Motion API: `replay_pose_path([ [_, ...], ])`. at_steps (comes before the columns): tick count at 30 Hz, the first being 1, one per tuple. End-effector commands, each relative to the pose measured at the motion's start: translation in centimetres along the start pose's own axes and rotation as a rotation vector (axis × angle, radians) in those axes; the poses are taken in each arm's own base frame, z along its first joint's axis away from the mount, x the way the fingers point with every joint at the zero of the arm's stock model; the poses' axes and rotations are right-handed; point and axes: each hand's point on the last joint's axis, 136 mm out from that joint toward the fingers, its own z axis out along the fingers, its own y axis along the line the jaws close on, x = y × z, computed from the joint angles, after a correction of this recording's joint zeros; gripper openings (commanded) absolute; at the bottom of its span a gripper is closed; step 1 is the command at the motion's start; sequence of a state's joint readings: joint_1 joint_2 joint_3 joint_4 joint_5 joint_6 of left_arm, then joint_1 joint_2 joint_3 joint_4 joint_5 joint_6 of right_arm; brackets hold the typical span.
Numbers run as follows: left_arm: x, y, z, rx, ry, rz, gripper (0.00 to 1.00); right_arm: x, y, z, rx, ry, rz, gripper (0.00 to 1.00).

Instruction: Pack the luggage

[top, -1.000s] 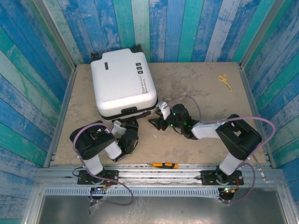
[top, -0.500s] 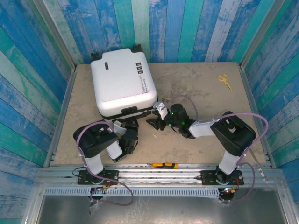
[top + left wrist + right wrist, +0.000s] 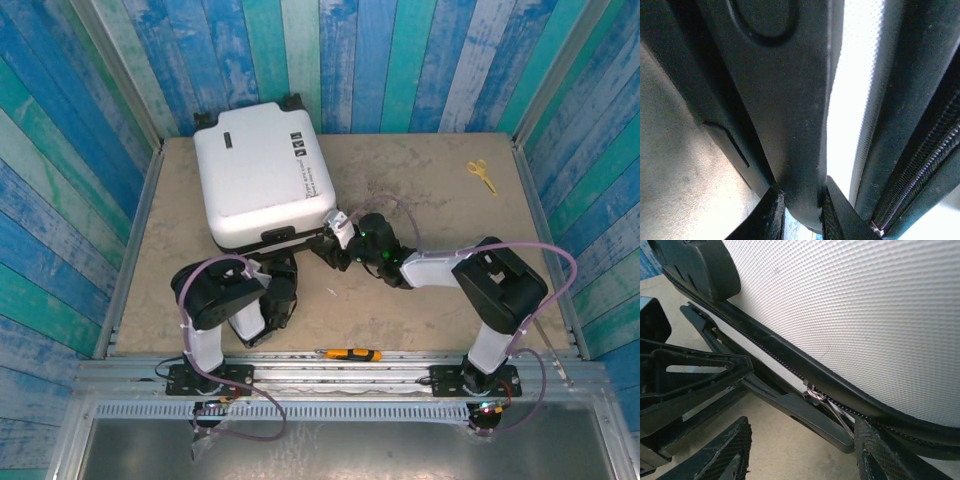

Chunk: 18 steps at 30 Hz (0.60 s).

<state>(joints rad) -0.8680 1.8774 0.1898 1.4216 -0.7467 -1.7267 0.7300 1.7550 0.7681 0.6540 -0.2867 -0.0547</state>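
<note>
We find the luggage (image 3: 260, 175) lying closed and flat on the table (image 3: 440, 290), directly ahead of both grippers, with its near edge against them. The left gripper (image 3: 272, 270) is drawn narrow and pinches a black handle (image 3: 790, 100) on that edge; in its wrist view the fingers (image 3: 771, 215) clamp either side of the handle, with the white shell just beyond. The right gripper (image 3: 335, 246) stands half-open and holds nothing. The small metal zipper pull (image 3: 816, 396) hangs on the zipper track (image 3: 770, 352) just ahead of its fingertips (image 3: 737, 440) and roughly between them, apart from both. We judge the step in hand to be taking the pull in order to unzip the case. The chief risk is a miss. The pull is thin and sits tight under the black trim, so the jaws may close on the trim or on the track, or the metal may slide out of the pads. A second risk lies with the left gripper. Its hold is shallow, near the handle's middle, and a hard draw on the zipper could slip it and let the case skid or turn. The pull also sits at a rounded corner, where a pull off the line of the track may jam.
</note>
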Motion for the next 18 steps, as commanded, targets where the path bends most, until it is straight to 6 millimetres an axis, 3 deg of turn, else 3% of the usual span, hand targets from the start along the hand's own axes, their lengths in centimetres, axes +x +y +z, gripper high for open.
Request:
replay_pose_path([
  [1, 0.2, 10.0, -2.1, -0.344, 0.128, 0.303, 0.00, -1.3, -1.6, 1.0, 0.104, -0.031, -0.029, 0.52],
  [11, 0.7, 12.6, -2.1, -0.384, 0.162, 0.284, 0.00, -0.4, -3.6, 3.3, 0.364, -0.065, 0.067, 0.44],
  [18, 0.3, 14.0, -2.6, -0.411, 0.168, 0.279, 0.00, -2.1, -5.1, 3.2, 0.525, -0.106, 0.123, 0.29],
])
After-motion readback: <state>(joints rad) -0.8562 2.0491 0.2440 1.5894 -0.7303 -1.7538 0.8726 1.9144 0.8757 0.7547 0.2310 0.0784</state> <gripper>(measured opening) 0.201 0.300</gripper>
